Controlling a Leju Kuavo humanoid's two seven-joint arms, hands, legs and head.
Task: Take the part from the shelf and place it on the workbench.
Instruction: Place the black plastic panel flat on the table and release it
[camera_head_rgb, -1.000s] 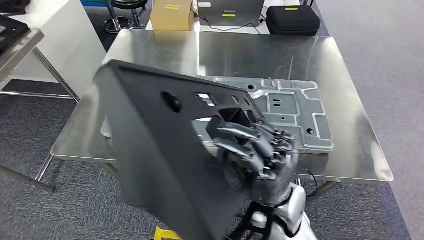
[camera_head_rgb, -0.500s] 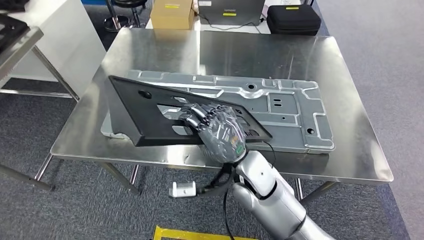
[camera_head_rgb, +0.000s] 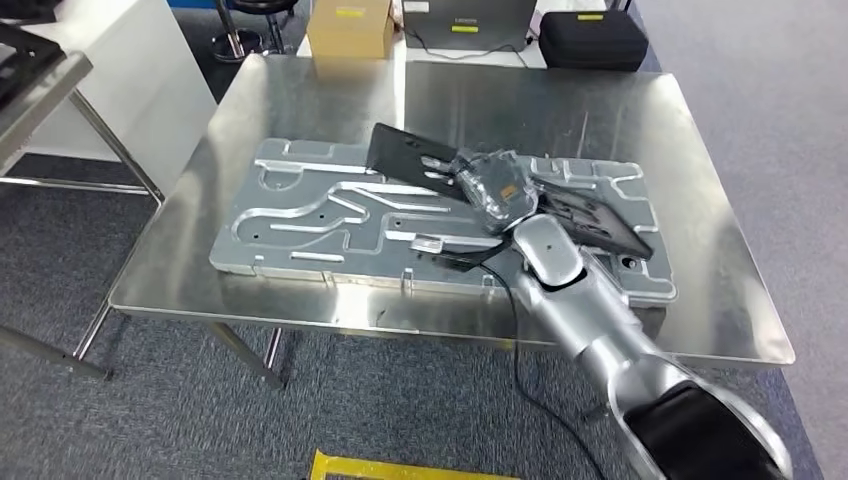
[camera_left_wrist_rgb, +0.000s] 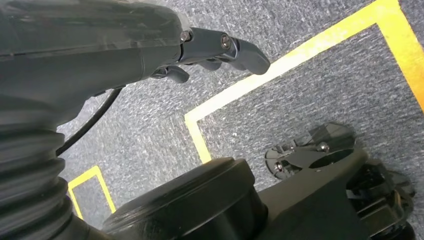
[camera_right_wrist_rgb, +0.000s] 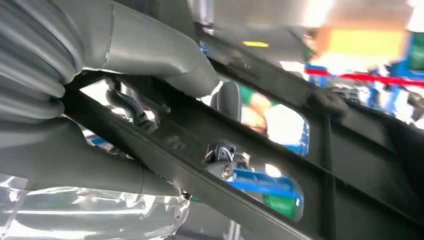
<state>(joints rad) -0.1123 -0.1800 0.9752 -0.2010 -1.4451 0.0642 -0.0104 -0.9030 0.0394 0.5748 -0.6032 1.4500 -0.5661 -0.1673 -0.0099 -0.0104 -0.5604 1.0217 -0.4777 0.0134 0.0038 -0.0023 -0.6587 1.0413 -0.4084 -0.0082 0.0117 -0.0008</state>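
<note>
Right now I see my right hand (camera_head_rgb: 492, 188) clasping the black part (camera_head_rgb: 590, 212), fingers through its cutouts, lying over the grey plate (camera_head_rgb: 300, 215) on the workbench (camera_head_rgb: 720, 250).

Black part (camera_head_rgb: 590, 215) — farther right over plate (camera_head_rgb: 300, 215)

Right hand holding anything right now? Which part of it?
Yes: the right hand grips the black panel near its middle, fingers hooked through a cutout, over the grey metal plate. The left hand holds nothing.
</note>
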